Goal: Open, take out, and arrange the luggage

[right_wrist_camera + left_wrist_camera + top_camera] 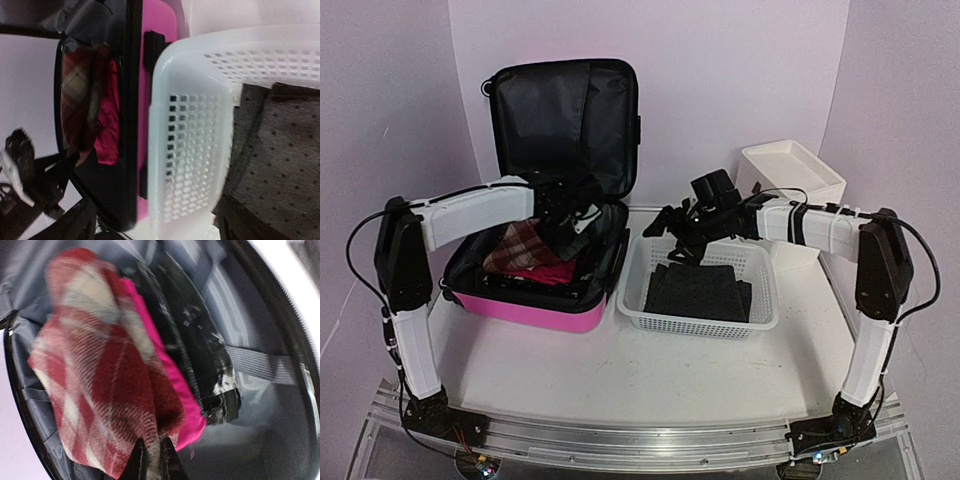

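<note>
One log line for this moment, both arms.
stage: unpacking | left end effector: shut on red plaid fleece cloth inside open hot-pink hard-shell suitcase | right end effector: over white mesh basket

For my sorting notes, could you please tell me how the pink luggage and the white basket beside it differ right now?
The luggage is a hot-pink hard shell, its black-lined lid standing open; the basket is white perforated plastic with no lid. The luggage holds several items, its red plaid cloth pinched by the left hand; the basket holds only dark dotted fabric. Both sit on the table.
</note>
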You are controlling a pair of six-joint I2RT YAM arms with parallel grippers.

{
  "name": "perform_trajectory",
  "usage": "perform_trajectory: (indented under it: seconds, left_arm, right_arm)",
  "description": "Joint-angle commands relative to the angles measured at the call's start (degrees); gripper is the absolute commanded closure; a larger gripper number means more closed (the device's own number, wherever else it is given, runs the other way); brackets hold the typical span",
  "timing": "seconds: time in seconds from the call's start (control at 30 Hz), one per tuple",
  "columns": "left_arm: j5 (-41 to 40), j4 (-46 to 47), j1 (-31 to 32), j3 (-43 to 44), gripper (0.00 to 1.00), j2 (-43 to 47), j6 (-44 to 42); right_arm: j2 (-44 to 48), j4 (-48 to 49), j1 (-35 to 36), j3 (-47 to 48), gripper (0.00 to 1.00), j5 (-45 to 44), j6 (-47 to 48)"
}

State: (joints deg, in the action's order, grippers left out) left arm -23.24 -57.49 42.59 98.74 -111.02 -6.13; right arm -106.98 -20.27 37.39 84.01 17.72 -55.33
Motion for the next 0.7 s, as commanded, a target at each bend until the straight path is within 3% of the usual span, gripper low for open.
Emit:
perform_trajectory:
  seconds: [0.0,0.07,0.43,0.67]
  left_arm:
    - [8.6,3.8,-2.3,-3.2,1.00,10.0,1.9]
    - [9.6,4.4,-2.9,-4.5,1.00,11.9,1.8]
    - [13.3,5.8,-3.9,-7.7,1.00,16.5,0.5]
    - [13.6,5.9,-4.0,-8.5,1.00,17.4,-0.1]
  right_arm:
    - [-6.3,13.5,0.8,8.3,0.06,1.9,-11.7]
    - [-9.5,13.4,1.7,12.8,0.02,1.1,-13.1]
    - [-31.8,6.3,8.2,43.1,0.02,-2.6,-26.3]
    - [-39.2,3.4,10.5,51.1,0.02,-6.3,-30.9]
